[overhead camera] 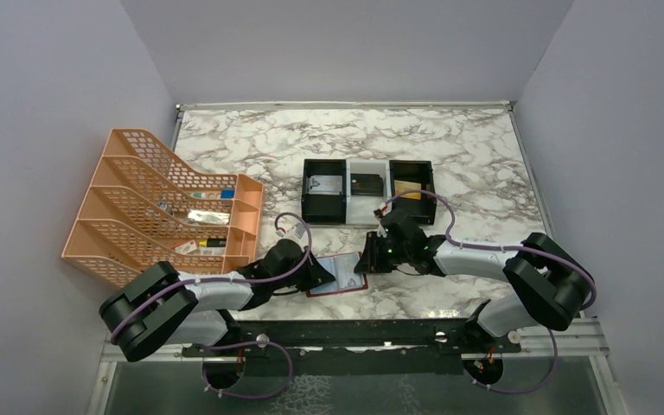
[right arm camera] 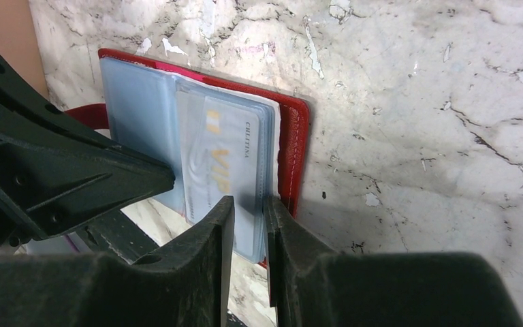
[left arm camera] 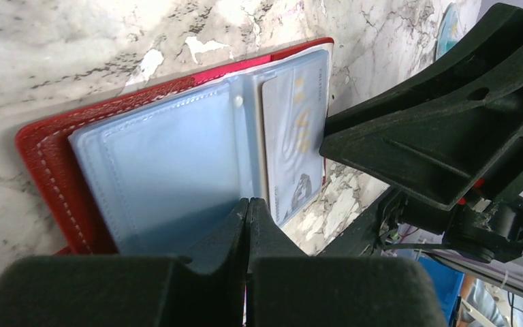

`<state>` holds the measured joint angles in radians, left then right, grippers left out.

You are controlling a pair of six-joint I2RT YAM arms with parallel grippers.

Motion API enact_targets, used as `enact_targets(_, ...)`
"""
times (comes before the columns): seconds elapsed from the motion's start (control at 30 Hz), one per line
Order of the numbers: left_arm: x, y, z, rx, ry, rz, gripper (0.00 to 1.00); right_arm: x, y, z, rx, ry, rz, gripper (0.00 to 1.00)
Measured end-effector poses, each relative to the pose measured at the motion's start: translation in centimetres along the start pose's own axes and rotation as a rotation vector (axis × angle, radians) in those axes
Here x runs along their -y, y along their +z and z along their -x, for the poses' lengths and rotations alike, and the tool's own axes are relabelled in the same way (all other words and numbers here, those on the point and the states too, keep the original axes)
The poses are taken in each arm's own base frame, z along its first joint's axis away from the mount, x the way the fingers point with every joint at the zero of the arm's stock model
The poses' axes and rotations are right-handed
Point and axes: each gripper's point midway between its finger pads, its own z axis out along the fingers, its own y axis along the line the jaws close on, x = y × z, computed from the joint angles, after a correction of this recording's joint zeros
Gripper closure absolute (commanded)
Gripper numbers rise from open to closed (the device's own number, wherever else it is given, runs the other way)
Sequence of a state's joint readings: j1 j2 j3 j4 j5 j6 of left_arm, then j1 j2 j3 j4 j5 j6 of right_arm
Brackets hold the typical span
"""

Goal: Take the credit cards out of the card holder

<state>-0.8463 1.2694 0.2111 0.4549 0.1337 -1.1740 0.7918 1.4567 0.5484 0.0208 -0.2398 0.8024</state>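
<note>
While the card holder lies open and flat on the marble desk just ahead of the two arm bases, both arms meet over it from opposite sides. Its red border frames pale blue plastic panels, and a silvery-white credit card with gold lettering sits in the clear sleeve on the right half. The right gripper is at the right edge of that card's sleeve, one finger on each side with only a narrow gap between them. The left gripper is clenched tight, fingers pressed together, its tips at the fold between the left blue panel and the card sleeve; whether it pinches the plastic or only presses on it cannot be told from this angle. Beyond the holder, well apart from it, stands a black-and-white tray with a silvery card in its left compartment, a black card in the middle and a gold card in the right. An orange mesh file rack stands at the desk's left side.
</note>
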Motion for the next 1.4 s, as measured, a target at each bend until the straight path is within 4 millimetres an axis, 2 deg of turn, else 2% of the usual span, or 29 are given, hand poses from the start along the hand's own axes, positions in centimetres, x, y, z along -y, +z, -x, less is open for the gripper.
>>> enact_targets(0.1,-0.2,-0.4,0.0,0.012,-0.002,-0.006,1.0,0.0,0.0,0.0,0.0,0.001,0.0,0.77)
enact_targets(0.17,-0.1,-0.6,0.1,0.021,-0.001,-0.012,0.88,0.0,0.0,0.0,0.0,0.001,0.001,0.77)
enact_targets(0.23,0.0,-0.7,0.2,0.027,0.0,-0.017,0.81,0.0,0.0,0.0,0.0,0.001,0.001,0.76)
enact_targets(0.4,0.2,-0.7,0.4,0.035,0.002,-0.019,0.75,-0.2,-0.5,0.1,0.002,-0.008,0.001,0.7)
enact_targets(0.63,0.4,-0.7,0.6,0.04,0.006,-0.022,0.73,-1.9,-1.4,1.7,0.039,-0.045,0.032,0.71)
enact_targets(0.73,0.4,-0.7,0.6,0.04,0.006,-0.022,0.72,-2.3,-1.4,1.8,0.038,-0.054,0.049,0.71)
enact_targets(0.97,0.6,-0.5,0.7,0.039,0.01,-0.021,0.7,-0.8,0.3,0.2,-0.038,-0.032,0.015,0.74)
enact_targets(1.17,0.5,0.0,0.8,0.032,0.02,-0.004,0.7,-0.8,0.7,0.2,-0.018,-0.013,0.039,0.77)
enact_targets(1.4,0.3,0.4,0.7,0.03,0.02,-0.001,0.76,-0.8,0.8,0.2,-0.006,0.003,0.051,0.78)
